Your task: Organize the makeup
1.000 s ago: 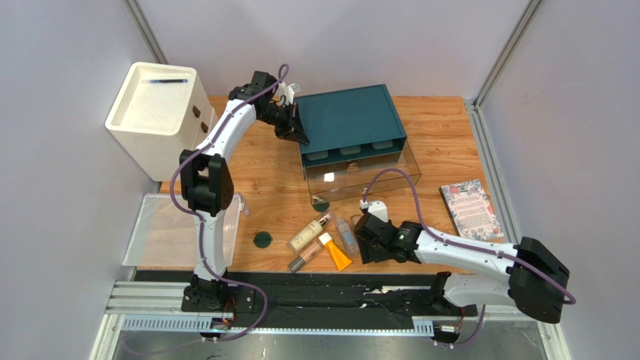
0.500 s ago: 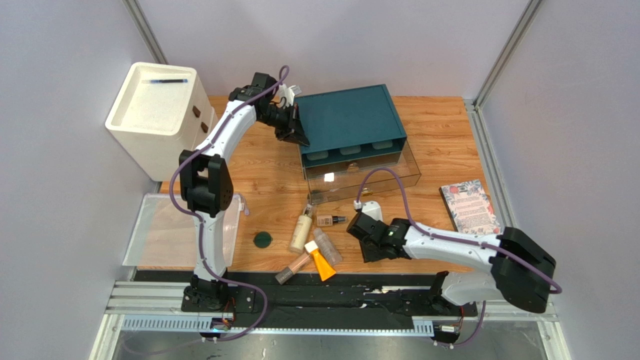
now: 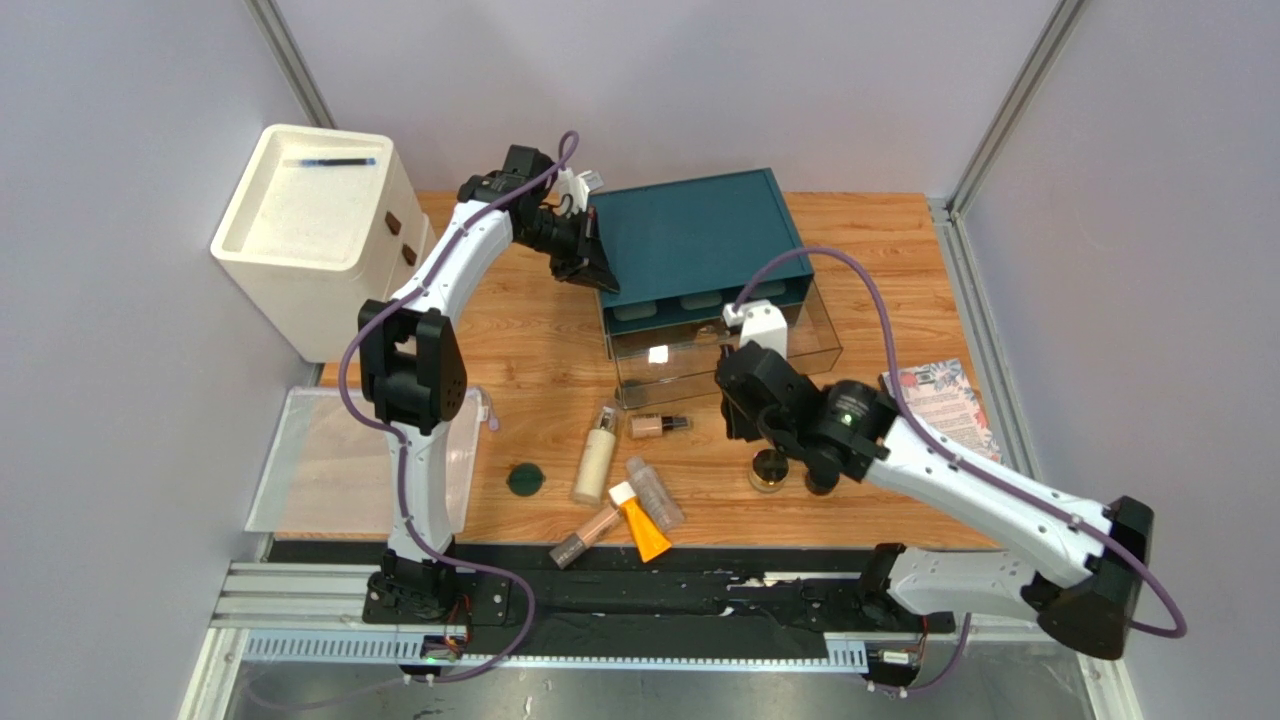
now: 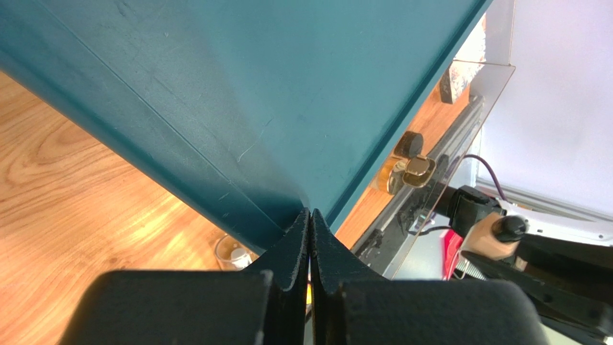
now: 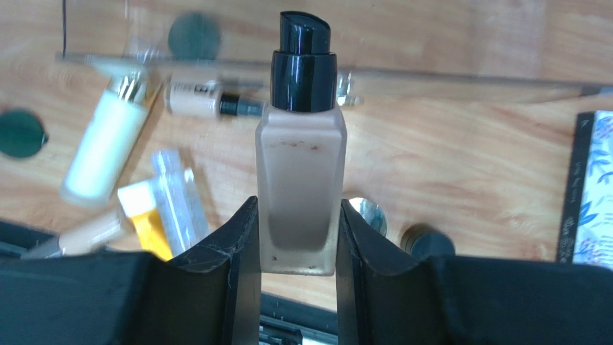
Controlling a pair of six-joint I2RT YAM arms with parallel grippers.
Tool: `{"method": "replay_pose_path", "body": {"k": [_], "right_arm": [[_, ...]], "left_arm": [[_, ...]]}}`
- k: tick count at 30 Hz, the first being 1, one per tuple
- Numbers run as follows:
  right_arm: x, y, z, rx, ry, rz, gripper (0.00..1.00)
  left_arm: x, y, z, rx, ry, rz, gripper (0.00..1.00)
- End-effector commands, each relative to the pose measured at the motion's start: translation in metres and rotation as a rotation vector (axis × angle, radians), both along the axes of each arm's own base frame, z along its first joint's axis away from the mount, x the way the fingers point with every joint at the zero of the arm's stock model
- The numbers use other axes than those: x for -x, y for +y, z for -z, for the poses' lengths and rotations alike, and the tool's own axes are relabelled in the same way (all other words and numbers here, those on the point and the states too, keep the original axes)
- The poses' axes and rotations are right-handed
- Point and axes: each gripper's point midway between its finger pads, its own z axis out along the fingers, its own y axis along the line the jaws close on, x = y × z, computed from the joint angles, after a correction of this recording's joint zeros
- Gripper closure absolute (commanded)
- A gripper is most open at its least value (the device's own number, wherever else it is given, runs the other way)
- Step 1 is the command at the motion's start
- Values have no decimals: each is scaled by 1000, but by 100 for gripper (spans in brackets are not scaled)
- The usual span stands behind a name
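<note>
Foundation bottle (image 5: pixel 300 194) held; cream bottle (image 3: pixel 597 458) lying.

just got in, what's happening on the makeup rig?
Right end effector is gripping a tan foundation bottle with a black pump, lifted over the table near the teal box's pulled-out clear drawer. Left end effector is shut, tips at the box's corner, holding nothing. A cream bottle, orange tube and other pieces lie loose on the table.

The table (image 3: pixel 526 360) is wood with a smooth, wavy grain. The box (image 4: pixel 288 86) is teal plastic, smooth, with thin scratches. Its drawer (image 3: pixel 684 375) is clear, shiny plastic. The bottle (image 5: pixel 301 194) looks smooth and dull, and its cap (image 5: pixel 302 61) is glossy black.
</note>
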Motion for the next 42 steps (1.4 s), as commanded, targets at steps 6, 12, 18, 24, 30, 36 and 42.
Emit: {"method": "replay_pose_path", "body": {"k": [6,12,18,24,30,36,42], "right_arm": [[-114,54,-53,-52,-147,-21,100],[-149,78,-29,22,-98,-58,100],[-150,89,-12,29,-20,-83,70],[-136,80,-17,17,-13,-95,36],[-115,75,-37,-19,-21,-161,31],[-50,94,-24,-80,63,-422,30],[20,105,23,-61,221,-577,30]], "left_arm": [[8,10,16,-88,14,8,100],[7,10,15,-86,13,4,100],[6,10,14,-88,12,-3,100],[4,9,13,-88,9,-4,100],[2,8,14,-89,14,-2,100],[2,9,15,-93,21,-4,100],[3,10,18,-103,31,-6,100]]}}
